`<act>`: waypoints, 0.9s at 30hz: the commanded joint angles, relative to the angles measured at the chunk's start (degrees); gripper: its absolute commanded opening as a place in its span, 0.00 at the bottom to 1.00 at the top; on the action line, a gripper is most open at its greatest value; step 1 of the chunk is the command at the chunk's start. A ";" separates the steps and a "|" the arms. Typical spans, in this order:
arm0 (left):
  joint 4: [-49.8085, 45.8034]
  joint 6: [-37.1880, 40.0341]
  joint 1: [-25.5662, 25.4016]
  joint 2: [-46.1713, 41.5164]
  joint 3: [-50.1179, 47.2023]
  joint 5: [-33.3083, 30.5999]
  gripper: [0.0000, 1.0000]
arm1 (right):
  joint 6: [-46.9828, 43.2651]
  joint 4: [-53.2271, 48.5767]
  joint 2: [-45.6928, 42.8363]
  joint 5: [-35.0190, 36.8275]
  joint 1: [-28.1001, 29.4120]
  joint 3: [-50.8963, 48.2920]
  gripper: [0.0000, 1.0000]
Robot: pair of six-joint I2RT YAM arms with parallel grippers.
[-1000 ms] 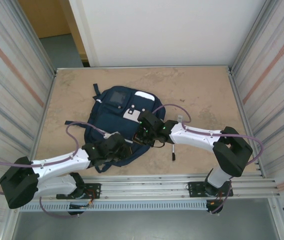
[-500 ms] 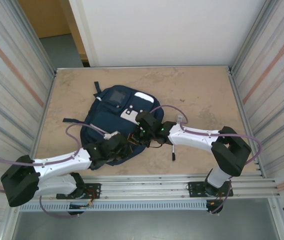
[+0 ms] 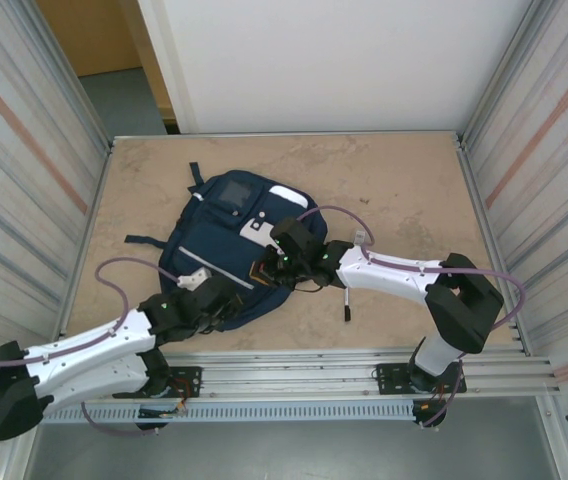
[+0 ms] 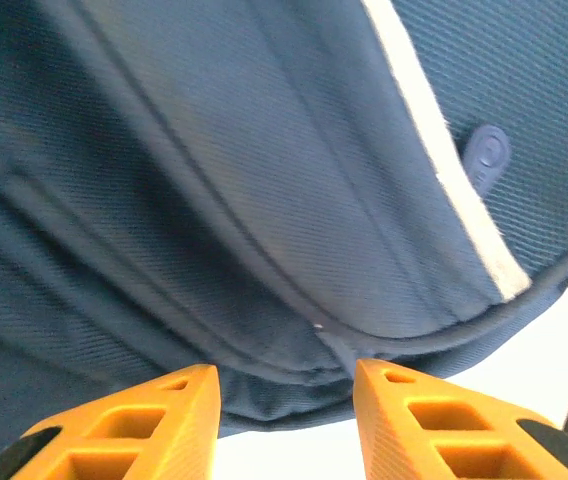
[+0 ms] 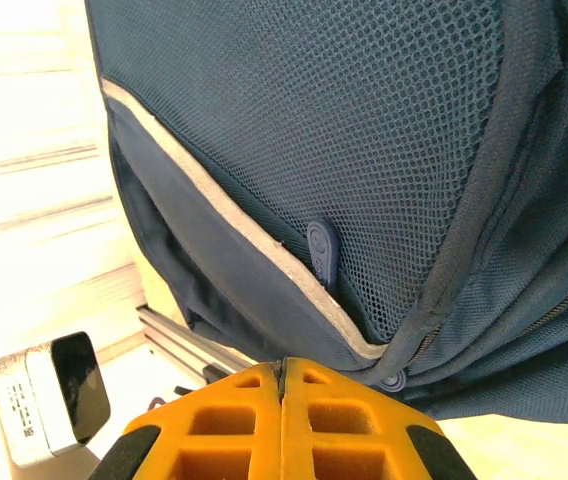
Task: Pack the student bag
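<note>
No legible text; white label point(image 5: 24, 418) seems blurred.

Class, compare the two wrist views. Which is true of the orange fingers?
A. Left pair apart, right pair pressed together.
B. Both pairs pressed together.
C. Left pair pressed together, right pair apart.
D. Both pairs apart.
A: the left end effector shows a clear gap between its fingers, close to the student bag, while the right end effector has its fingers meeting with no gap.

left gripper point(image 4: 284, 378) parted, right gripper point(image 5: 281, 370) closed
</note>
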 commanded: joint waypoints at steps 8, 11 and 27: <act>3.86 1.66 0.64 0.10 -1.97 -0.18 0.37 | -0.40 -15.36 -2.11 12.93 3.02 3.05 0.79; 2.77 3.11 0.70 0.12 -1.00 -0.60 0.38 | 0.23 -13.17 -0.53 11.16 3.22 2.29 0.79; 6.13 7.08 3.99 -0.91 -2.58 5.31 0.44 | -0.38 -9.73 10.21 12.20 2.90 9.78 0.12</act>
